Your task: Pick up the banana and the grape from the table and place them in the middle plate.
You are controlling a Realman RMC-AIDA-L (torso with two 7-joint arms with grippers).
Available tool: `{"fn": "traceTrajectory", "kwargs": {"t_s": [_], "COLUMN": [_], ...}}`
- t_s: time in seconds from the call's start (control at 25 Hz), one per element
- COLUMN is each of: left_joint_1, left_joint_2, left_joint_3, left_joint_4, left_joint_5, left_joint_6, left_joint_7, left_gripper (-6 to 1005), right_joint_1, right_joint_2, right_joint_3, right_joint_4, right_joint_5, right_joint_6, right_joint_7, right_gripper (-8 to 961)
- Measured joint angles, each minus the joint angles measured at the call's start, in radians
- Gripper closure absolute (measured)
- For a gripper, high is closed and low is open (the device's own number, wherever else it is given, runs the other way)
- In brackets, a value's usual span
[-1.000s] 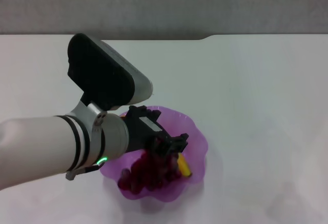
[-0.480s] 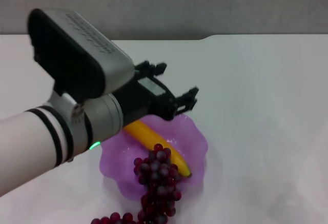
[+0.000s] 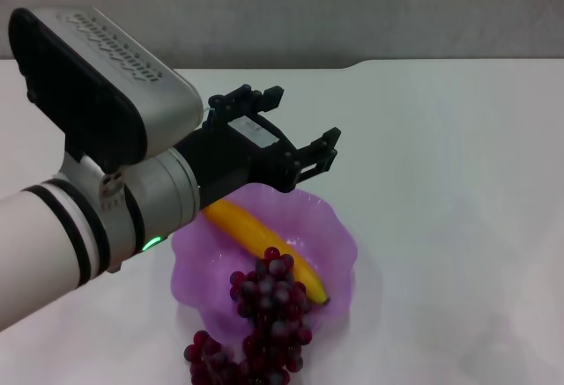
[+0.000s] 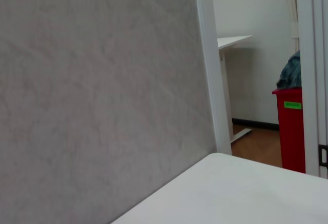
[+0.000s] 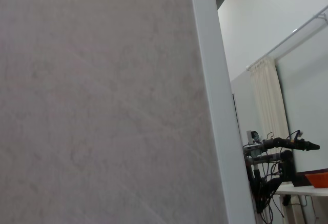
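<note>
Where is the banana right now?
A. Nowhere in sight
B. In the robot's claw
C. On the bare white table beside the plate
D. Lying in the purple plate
D. In the head view the banana lies across the purple plate next to the grapes, while the left gripper is above the plate's far rim, open and empty.

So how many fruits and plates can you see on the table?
Banana: 1
Grape bunch: 1
Purple plate: 1
Total: 3
</note>
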Motion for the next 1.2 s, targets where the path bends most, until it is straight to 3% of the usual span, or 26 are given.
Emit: {"fn": "traceTrajectory", "kwargs": {"t_s": [0.32, 0.8, 1.0, 1.2], "left_joint_1": [0.0, 0.014, 0.058, 0.042], "left_joint_2": [-0.002, -0.002, 0.0, 0.0], "left_joint_3": [-0.042, -0.061, -0.055, -0.05], "left_joint_4": [0.012, 0.019, 0.044, 0.15], "left_joint_5": [0.004, -0.029, -0.114, -0.256], "left_joint_6": [-0.06, -0.04, 0.141, 0.28], "left_joint_7": [-0.006, 0.001, 0.057, 0.167], "left_gripper": [212, 282, 352, 450], "right_joint_1": [-0.002, -0.002, 0.0, 0.003], "right_joint_2": [0.0, 0.0, 0.0, 0.0], "right_joint_3": [0.005, 0.007, 0.008, 0.006], "right_joint_4": [0.0, 0.003, 0.008, 0.013], "right_joint_5": [0.0, 0.001, 0.001, 0.0], "right_joint_6": [0.0, 0.0, 0.0, -0.004], "right_joint_7": [0.0, 0.008, 0.019, 0.022], "right_gripper": [948, 948, 948, 948]}}
